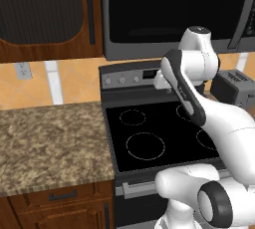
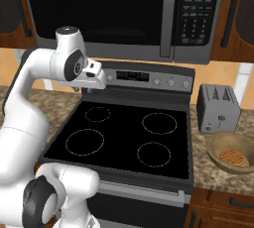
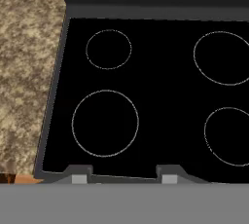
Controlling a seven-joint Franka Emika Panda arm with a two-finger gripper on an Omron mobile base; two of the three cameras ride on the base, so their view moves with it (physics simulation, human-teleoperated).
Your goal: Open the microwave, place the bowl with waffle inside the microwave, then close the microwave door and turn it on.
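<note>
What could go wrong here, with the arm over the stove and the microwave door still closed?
The microwave door is shut and its handle is a slim vertical bar, so the jaws might slip off when pulling. The bowl with waffle sits close to the toaster, so reaching for it could bump the toaster. Lifting the bowl by its rim might tip the waffle out.

You can't see the top of the microwave [image 2: 124,14]; the frame edge cuts it off. The keypad [image 2: 196,16] labels are too small to read. Your arm hides the stove's [image 1: 149,133] right burners in the left base view.
</note>
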